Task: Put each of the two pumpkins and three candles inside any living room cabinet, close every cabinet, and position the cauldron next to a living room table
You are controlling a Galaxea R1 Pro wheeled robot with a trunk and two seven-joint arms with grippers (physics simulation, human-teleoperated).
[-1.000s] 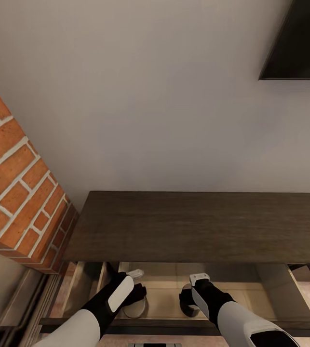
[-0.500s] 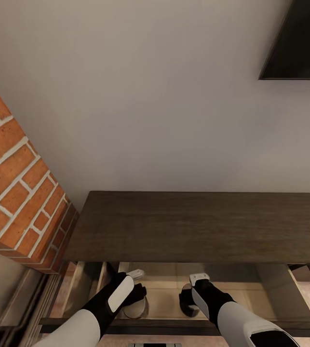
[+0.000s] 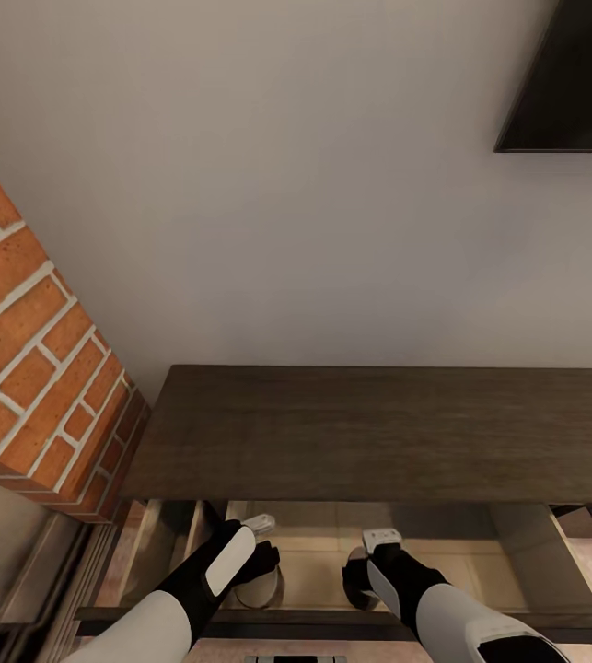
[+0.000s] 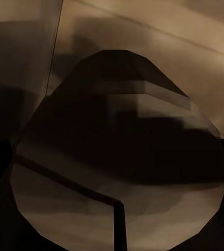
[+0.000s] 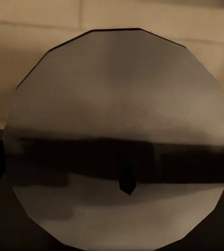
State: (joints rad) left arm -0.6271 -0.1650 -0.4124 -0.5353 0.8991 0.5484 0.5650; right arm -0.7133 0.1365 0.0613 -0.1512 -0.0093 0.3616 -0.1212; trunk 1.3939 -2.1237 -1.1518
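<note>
Dark-brown wood fills the middle of my head view: the long, low cabinet (image 3: 369,433) with its flat top against a plain pale wall. One drawer (image 3: 314,575) is pulled out below its front edge, showing a paler inside. Both my arms reach down into it. The left gripper (image 3: 261,564) sits over one pale round candle (image 3: 261,585) on the drawer floor, and the right gripper (image 3: 362,575) sits over a second pale round object (image 3: 358,557) of the same kind. From here the wrists hide the jaws, so I cannot tell how far either pair is open or whether it grips anything. One red brick column (image 3: 29,368) stands at the left, and one dark flat panel (image 3: 567,78) hangs on the wall at upper right.

On my left wrist view, one faceted round candle top (image 4: 117,198) is very close, dim, with a thin dark wick line (image 4: 118,225) across it. The jaws are not readable.

On my right wrist view, another faceted round disc (image 5: 119,141) faces the camera, a small dark wick stub (image 5: 126,183) near its middle, pale drawer boards behind. Again I cannot tell the jaws' state.
</note>
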